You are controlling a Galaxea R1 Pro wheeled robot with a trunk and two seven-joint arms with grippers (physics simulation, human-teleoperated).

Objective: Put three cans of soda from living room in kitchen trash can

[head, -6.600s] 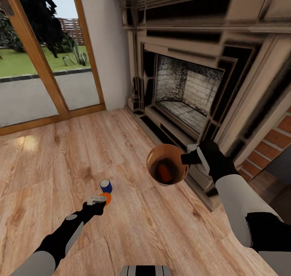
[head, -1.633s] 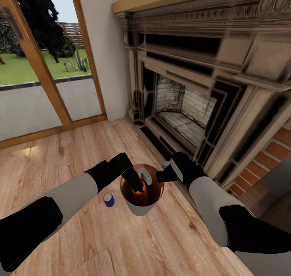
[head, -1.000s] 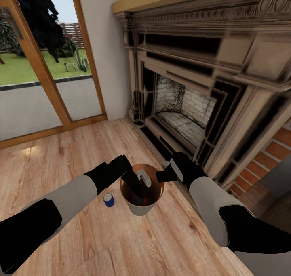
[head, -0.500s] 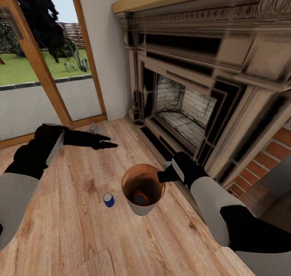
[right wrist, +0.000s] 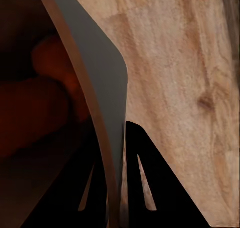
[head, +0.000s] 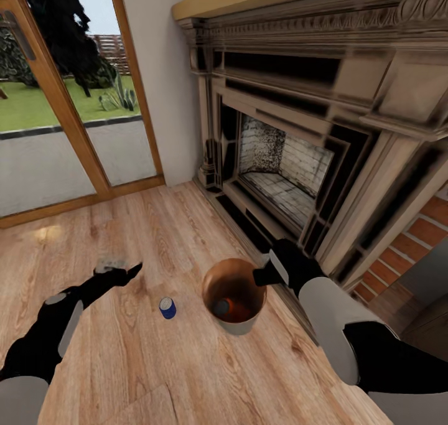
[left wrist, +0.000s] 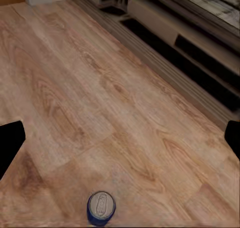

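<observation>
Left pincer [head: 124, 268], spread empty, hangs just beyond upright blue can [head: 166, 307] beside rim-pinched bucket [head: 246, 325]; left arm nearer.

Bare plank floor [head: 143, 363] lies all around the blue can [head: 166, 307], leaving its top and sides free. The bucket [head: 235, 295] stands near it on one side, rim pinched by the right claw [head: 262, 275]; the fireplace [head: 292, 163] walls off that flank.
</observation>
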